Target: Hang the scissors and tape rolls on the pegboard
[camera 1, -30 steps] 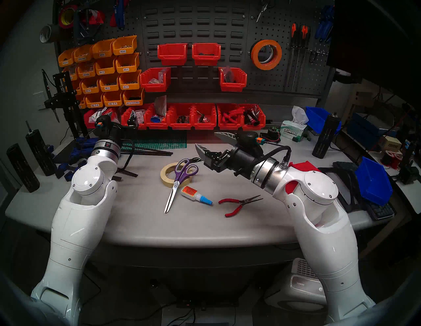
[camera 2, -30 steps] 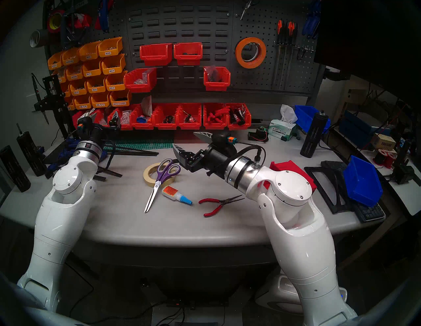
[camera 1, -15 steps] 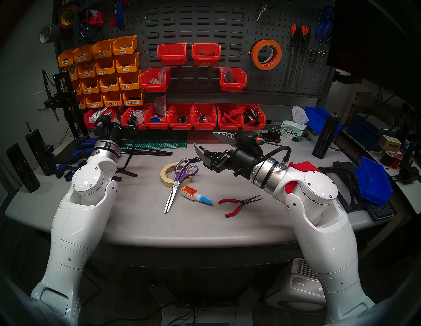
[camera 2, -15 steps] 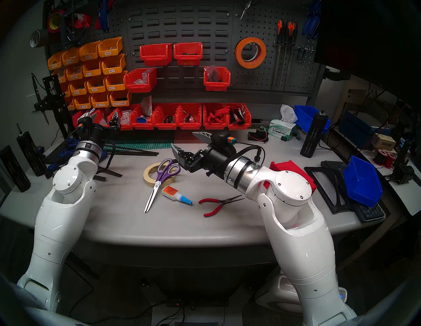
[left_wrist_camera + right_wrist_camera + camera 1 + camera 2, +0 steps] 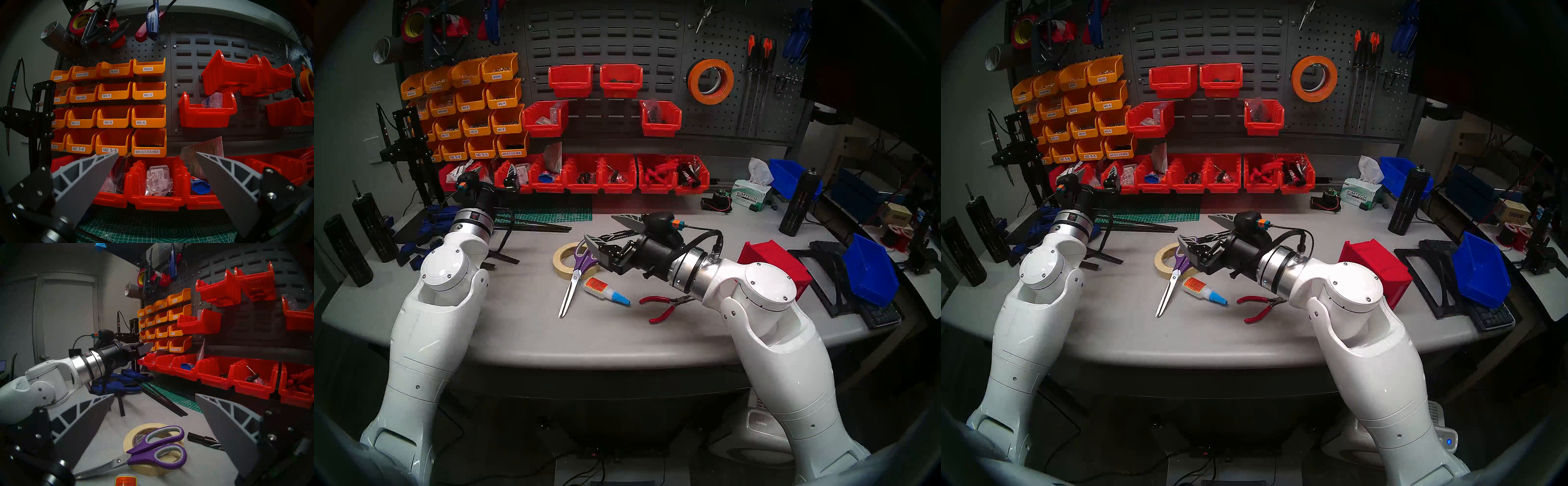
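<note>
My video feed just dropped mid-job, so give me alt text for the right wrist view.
The open right tool hangs low over the purple-handled scissors, whose handles lie on top of the cream tape roll on the grey table. A black marker lies just right of them. Behind, the left tool points at red bins along the wall.

Purple, grey-lined scissors; cream tape roll; red tape roll; dark grey dotted pegboard; green gridded mat.
</note>
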